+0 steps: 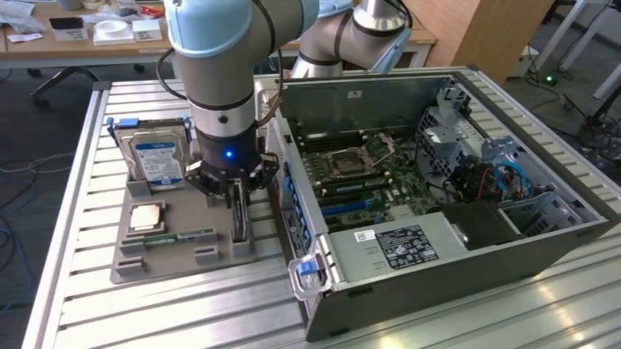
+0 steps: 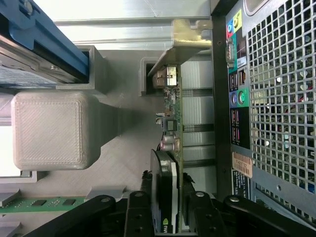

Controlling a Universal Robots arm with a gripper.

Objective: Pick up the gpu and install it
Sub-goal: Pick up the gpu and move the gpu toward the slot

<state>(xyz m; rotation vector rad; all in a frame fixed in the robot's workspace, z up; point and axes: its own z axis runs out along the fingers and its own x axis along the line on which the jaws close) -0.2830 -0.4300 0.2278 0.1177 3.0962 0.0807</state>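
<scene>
The step in hand is the pick-up; the install has not begun. The gpu (image 1: 238,218) stands on its long edge in a slot of the grey holder tray (image 1: 131,273), on the side of the tray near the open computer case (image 1: 437,247). The tray lies on the slatted worktop (image 1: 194,313) and also carries a hard drive (image 1: 158,160) and a RAM stick (image 1: 179,237).

The pincer (image 1: 235,195) is lowered over the top edge of the card. In the wrist view the pincer (image 2: 168,197) has one of its fingers (image 2: 139,207) on each side of the gpu (image 2: 173,143). The jaws stand wide and straddle the card. I see a thin gap at each face, so I judge that they are not yet clamped on it.

In my judgement a good hold calls for the fingers to meet the two flat faces squarely, not the small parts on the board. The slot holds the card closely, so any lift should go straight up, without tilt. The case wall is just beside the card, so there is little room on that side.
</scene>
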